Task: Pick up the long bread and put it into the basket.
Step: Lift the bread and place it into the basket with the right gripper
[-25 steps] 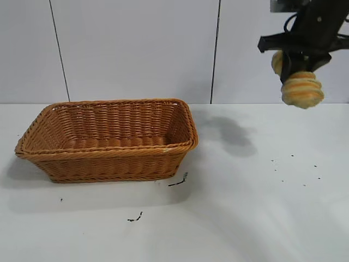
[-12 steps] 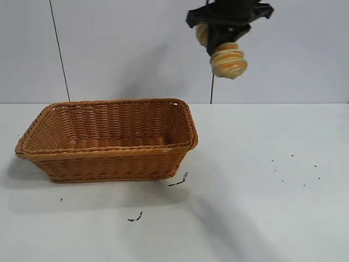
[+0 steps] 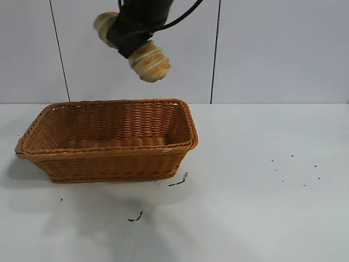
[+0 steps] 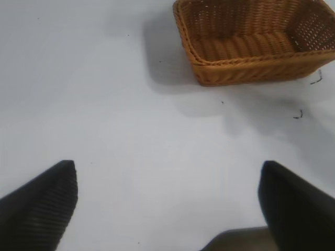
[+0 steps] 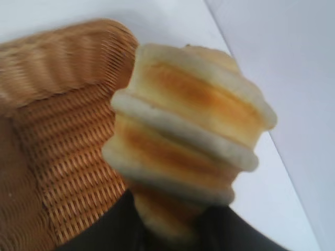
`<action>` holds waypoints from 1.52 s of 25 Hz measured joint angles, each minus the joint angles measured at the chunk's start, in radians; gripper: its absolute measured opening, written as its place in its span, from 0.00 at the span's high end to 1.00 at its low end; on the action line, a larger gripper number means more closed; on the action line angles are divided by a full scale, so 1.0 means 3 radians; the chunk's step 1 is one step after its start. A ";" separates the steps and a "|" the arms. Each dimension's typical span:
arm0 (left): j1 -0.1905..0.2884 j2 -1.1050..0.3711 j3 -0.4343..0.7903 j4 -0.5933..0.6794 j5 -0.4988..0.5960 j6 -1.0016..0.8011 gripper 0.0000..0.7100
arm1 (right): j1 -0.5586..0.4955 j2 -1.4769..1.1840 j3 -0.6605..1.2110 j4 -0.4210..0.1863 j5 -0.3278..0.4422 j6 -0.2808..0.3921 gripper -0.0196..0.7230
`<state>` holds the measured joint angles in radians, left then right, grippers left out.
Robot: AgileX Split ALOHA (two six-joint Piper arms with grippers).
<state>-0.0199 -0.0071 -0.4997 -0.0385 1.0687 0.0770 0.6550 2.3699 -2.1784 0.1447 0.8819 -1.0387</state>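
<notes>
1. The right arm's pincer (image 3: pixel 132 40) is hanging in the air above the basket (image 3: pixel 109 139), reaching down from the upper edge of the exterior view.
2. This pincer is clamping the long bread (image 3: pixel 148 61) around its middle, so both rounded ends are sticking out on either side of the dark fingers.
3. The long bread is tilting, with one end pointing down toward the camera side and the other end (image 3: pixel 103 22) lying higher and farther back.
4. The loaf is floating well clear of the basket's braided rim, roughly over the basket's middle and right portion.
5. In the right wrist view the long bread (image 5: pixel 188 136) is filling most of the frame, with the basket's woven wall (image 5: pixel 57 141) lying beneath and beside it.
6. The basket is sitting on the white tabletop (image 3: pixel 262 185), holding nothing visible inside.
7. The left pincer (image 4: pixel 167 204) is hovering over bare tabletop, its two dark fingers (image 4: pixel 42 204) spread wide apart and gripping nothing.
8. In the left wrist view the basket (image 4: pixel 251 47) is lying well apart from that pincer.
9. A few small dark specks (image 3: pixel 177 181) are lying on the tabletop just in front of the basket.
</notes>
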 joint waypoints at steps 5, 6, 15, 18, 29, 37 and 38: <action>0.0000 0.0000 0.0000 0.0000 0.0000 0.0000 0.03 | 0.0004 0.0235 0.0000 0.0023 -0.0143 -0.0080 0.80; 0.0000 0.0000 0.0000 0.0000 0.0000 0.0000 0.03 | 0.0004 0.0261 0.0003 0.0038 -0.0143 -0.0080 0.80; 0.0000 0.0000 0.0000 0.0000 0.0000 0.0000 0.03 | 0.0004 0.0303 0.0004 0.0201 -0.0199 -0.0063 0.16; 0.0000 0.0000 0.0000 0.0000 0.0000 0.0000 0.03 | 0.0004 0.0303 0.0004 0.0205 -0.0215 0.0039 0.07; 0.0000 0.0000 0.0000 0.0000 0.0000 0.0000 0.03 | 0.0004 0.0111 0.0000 0.0205 -0.0211 0.0584 0.05; 0.0000 0.0000 0.0000 0.0000 0.0000 0.0000 0.03 | -0.0047 -0.0209 -0.0012 -0.0137 -0.0190 0.2656 0.05; 0.0000 0.0000 0.0000 0.0000 0.0000 0.0000 0.03 | -0.0087 -0.0229 -0.0015 -0.0184 -0.0187 0.2781 0.05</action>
<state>-0.0199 -0.0071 -0.4997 -0.0385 1.0687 0.0770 0.6288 2.3013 -2.1828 0.0895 0.8257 -0.2045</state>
